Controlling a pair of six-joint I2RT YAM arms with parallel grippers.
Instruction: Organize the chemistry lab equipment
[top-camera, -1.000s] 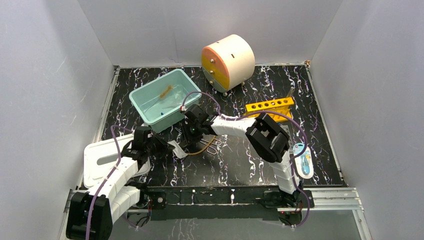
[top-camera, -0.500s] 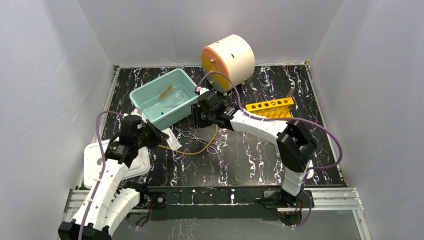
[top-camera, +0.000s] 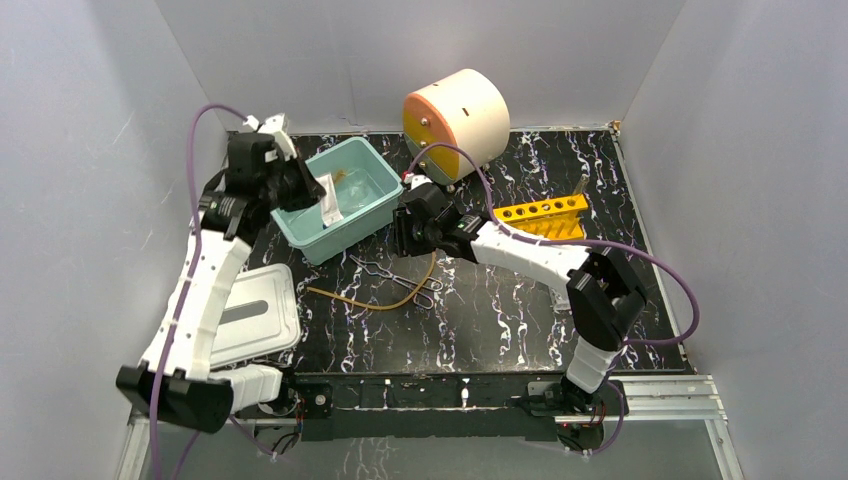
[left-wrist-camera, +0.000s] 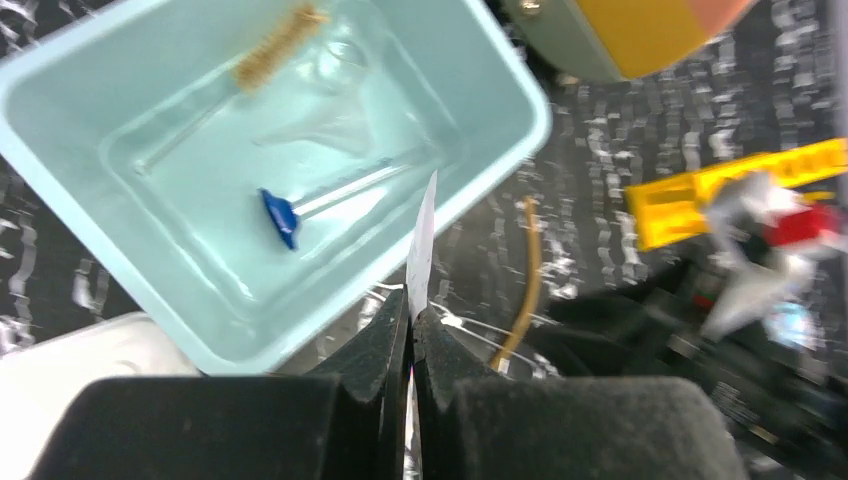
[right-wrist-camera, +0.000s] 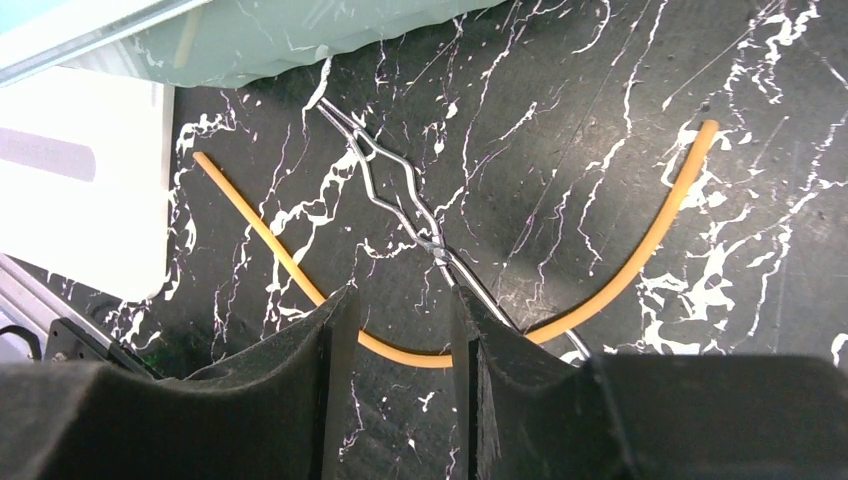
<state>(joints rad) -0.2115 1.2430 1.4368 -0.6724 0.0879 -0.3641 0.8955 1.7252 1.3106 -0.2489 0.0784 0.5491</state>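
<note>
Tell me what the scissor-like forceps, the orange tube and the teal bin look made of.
Forceps: bare metal, thin shiny silver wire. Tube: probably rubber, matte amber, lying in a soft curve. Bin: likely plastic, glossy teal, rounded moulded corners.

mint tub (top-camera: 345, 236), yellow rack (top-camera: 540, 212), black white-veined table (top-camera: 500, 310)

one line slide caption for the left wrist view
Left gripper shut on a white packet by the rim of the teal bin holding a brown brush, clear funnel and blue-capped tube.
</note>
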